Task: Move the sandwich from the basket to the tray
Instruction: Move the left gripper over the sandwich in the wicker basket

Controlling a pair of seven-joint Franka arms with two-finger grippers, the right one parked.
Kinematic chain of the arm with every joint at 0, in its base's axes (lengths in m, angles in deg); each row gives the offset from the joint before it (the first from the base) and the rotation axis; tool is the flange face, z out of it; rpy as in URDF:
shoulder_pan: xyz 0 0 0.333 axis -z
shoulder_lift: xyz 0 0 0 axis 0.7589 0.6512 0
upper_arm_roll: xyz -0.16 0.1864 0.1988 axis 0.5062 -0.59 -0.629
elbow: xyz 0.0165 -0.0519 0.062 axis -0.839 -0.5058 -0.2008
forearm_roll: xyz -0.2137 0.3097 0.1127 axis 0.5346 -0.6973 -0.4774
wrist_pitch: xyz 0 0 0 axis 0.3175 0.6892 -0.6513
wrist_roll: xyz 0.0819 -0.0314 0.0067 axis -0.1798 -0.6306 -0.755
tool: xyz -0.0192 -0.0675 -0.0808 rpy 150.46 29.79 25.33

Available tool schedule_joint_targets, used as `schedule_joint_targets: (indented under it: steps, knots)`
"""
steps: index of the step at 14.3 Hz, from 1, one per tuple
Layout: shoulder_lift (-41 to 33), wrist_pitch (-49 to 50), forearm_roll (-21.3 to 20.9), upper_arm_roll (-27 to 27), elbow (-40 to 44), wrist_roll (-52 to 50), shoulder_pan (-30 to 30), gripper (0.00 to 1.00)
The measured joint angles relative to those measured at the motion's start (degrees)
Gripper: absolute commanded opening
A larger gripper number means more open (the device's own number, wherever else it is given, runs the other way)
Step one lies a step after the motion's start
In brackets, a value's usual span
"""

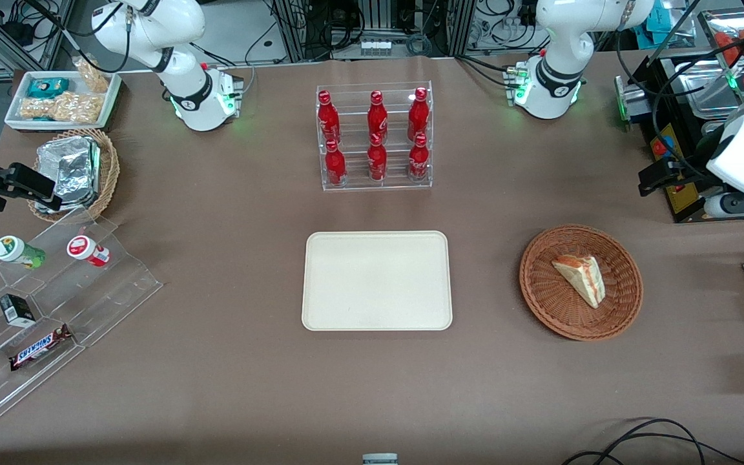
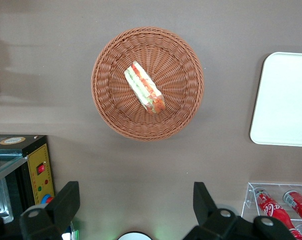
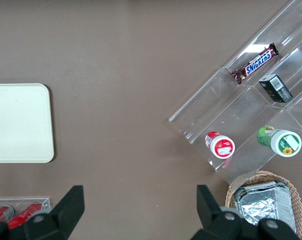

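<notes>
Sandwich (image 2: pixel 144 87) seen lying in basket (image 2: pixel 147 83), long side slanted. Gripper (image 2: pixel 136 210) held high up, nothing touched, fingers (image 2: pixel 66 205) spread wide, nothing held. Tray (image 1: pixel 376 281) bare, toward parked arm's end from basket.

"SNICKERS" on the candy bar (image 1: pixel 41 347) in the clear stepped display (image 1: pixel 55 310); claw (image 2: pixel 136 210) above the table.

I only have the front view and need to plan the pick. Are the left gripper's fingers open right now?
Observer: Yes. The left wrist view shows the gripper with its fingers spread wide and nothing between them. It hangs farther from the front camera than the basket.
Operator: How does the sandwich lie?
Observer: The wrist camera looks onto its cut side, so the sandwich shows red and green filling layers.
</notes>
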Motion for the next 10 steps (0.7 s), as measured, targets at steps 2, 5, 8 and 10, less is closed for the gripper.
schedule_joint_targets:
  steps: [2,5,8,10]
  knots:
    - [0.0,-0.1,0.0,0.0,0.0,0.0,0.2,1.00]
    - [0.0,-0.2,0.0,0.0,0.0,0.0,0.2,1.00]
    - [0.2,-0.1,0.0,0.0,-0.2,0.0,0.4,1.00]
    - [0.4,-0.1,0.0,0.2,-0.5,0.0,0.6,1.00]
